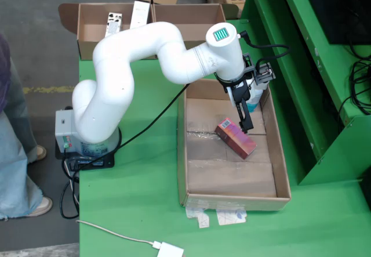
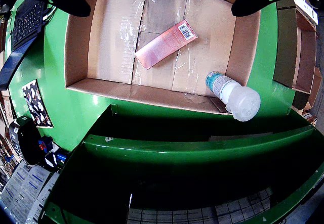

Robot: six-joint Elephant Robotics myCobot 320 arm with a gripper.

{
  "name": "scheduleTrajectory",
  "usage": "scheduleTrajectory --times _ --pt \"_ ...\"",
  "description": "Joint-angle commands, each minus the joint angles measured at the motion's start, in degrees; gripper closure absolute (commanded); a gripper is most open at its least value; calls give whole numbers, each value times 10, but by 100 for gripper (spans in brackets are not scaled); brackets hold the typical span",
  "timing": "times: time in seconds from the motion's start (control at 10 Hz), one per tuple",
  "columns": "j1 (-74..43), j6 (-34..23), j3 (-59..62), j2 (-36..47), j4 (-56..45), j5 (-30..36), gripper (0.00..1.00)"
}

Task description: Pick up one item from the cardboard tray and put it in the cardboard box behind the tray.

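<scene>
Pink rectangular carton [image 1: 236, 138]: flat on floor of shallow brown cardboard tray [image 1: 232, 202], centre, askew; barcode up in wrist view [image 2: 165, 43].
Black two-finger gripper [image 1: 246, 119]: above carton, jaws spread, holding nothing.
White-capped cylindrical bottle [image 2: 232, 96]: upright in tray corner, against wall.
Open brown cardboard box [image 1: 93, 19]: behind tray in fixed view.

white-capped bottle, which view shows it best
The gripper view: the white-capped bottle shows whole, cap toward the camera, in the tray corner. In the fixed view the gripper hides most of it.
</scene>
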Motion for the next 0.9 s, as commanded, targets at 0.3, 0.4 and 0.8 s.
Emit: scheduleTrajectory --times 0.3,0.4,0.8 --pt "3 -4 18 14 6 0 0" --pt "3 -4 18 14 6 0 0" --pt "3 2 21 7 0 4 0"
